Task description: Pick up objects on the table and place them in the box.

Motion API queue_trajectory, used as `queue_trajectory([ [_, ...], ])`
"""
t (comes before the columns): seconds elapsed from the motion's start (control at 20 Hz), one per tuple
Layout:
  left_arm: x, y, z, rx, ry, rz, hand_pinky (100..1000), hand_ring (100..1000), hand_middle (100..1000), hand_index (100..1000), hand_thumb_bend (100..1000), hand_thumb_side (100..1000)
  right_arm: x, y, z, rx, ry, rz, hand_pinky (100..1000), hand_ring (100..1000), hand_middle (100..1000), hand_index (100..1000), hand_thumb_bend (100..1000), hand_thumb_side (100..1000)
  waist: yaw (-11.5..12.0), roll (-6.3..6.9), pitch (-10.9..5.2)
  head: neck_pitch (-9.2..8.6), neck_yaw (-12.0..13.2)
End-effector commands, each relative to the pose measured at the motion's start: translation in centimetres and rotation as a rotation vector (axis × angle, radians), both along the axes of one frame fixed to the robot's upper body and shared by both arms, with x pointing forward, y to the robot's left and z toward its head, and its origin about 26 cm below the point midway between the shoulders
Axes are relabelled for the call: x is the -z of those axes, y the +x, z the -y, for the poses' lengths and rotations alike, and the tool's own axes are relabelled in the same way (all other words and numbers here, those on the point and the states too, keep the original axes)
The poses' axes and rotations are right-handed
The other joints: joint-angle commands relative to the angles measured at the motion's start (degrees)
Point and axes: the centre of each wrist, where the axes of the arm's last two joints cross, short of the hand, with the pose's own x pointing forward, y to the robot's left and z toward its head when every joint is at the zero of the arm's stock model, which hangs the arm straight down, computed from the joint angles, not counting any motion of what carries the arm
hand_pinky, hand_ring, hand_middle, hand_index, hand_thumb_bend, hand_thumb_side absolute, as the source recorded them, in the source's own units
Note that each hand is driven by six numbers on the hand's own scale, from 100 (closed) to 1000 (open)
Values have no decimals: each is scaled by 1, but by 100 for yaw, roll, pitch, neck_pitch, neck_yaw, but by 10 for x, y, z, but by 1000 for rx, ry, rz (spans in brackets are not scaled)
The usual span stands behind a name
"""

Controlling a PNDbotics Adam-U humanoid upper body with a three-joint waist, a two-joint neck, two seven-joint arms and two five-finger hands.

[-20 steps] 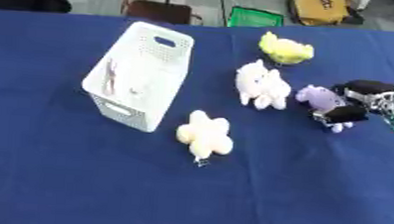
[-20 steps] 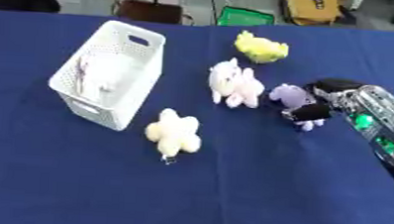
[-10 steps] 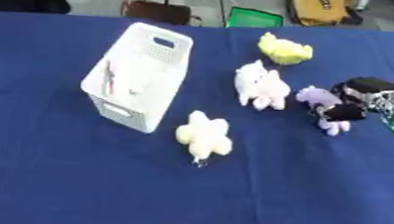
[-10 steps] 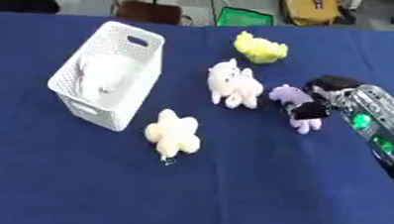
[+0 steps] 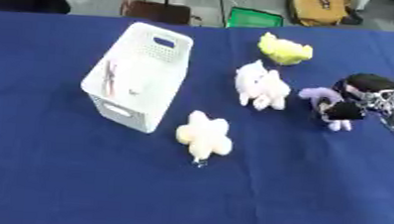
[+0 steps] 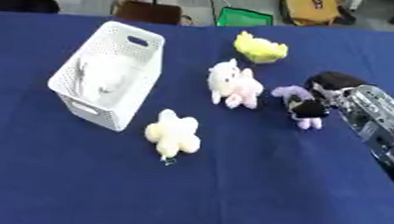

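no writing is readable anywhere. the right hand (image 6: 328, 91) comes in from 3 o'clock, fingers curled round the purple plush (image 6: 297, 104). the white plush (image 6: 231, 84), yellow plush (image 6: 259, 48) and cream flower plush (image 6: 173, 133) lie on the blue table (image 6: 229, 196); the white box (image 6: 108, 73) sits at 9 o'clock.

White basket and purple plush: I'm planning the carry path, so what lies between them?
The pink-white plush sits between the white basket and the purple plush, seen in the right eye view.

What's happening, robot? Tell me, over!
Right robot hand at the purple toy, fingers on it, grip unclear. Left robot hand not in view. White basket waiting; three other plush toys on the table. Nothing blocking.
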Motion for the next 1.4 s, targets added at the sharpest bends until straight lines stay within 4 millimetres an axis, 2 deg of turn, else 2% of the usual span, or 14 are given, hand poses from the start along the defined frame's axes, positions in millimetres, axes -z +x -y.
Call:
queue_trajectory([
  [0.05, -8, -3, -2, 2, 14, 47, 727, 745, 777, 755, 100, 622, -6, 0, 5, 1, -28, 1, 901, 932, 586, 771, 261, 711, 7, -3, -81, -29, 5],
  [0.2, -8, -3, -2, 1, 13, 49, 727, 745, 777, 756, 100, 623, -4, 1, 4, -5, -38, -14, 899, 922, 548, 726, 259, 686, 12, -4, -76, -28, 6],
  [0.25, -8, -3, -2, 1, 13, 50, 727, 745, 777, 755, 100, 623, -3, 1, 4, -6, -40, -14, 896, 902, 504, 672, 222, 657, 13, -4, -75, -27, 8],
  [0.3, -8, -3, -2, 0, 13, 50, 727, 745, 777, 755, 100, 623, -3, 1, 4, -6, -42, -13, 896, 902, 504, 672, 222, 657, 13, -4, -76, -25, 9],
  [0.35, -8, -3, -2, 0, 13, 50, 727, 745, 777, 755, 100, 623, -3, 1, 5, -6, -45, -10, 890, 871, 463, 621, 179, 634, 11, -4, -76, -23, 11],
  [0.4, -8, -3, -2, 0, 13, 50, 727, 745, 777, 755, 100, 623, -3, 1, 4, -6, -45, -4, 890, 871, 463, 621, 179, 634, 7, -5, -77, -22, 14],
  [0.45, -8, -3, -2, 0, 13, 50, 727, 745, 778, 755, 100, 623, -4, 1, 4, -6, -44, 4, 884, 849, 441, 585, 126, 622, 2, -6, -78, -20, 17],
  [0.55, -9, -3, -2, 1, 14, 50, 727, 745, 778, 756, 100, 623, -7, 0, 2, -9, -40, 29, 881, 833, 424, 557, 100, 617, -10, -11, -81, -20, 21],
  [1.4, -10, -3, -2, -4, 26, 53, 727, 744, 778, 757, 100, 623, -27, -9, -14, -61, -22, 133, 861, 787, 360, 478, 100, 559, -68, -53, -154, -25, 46],
])
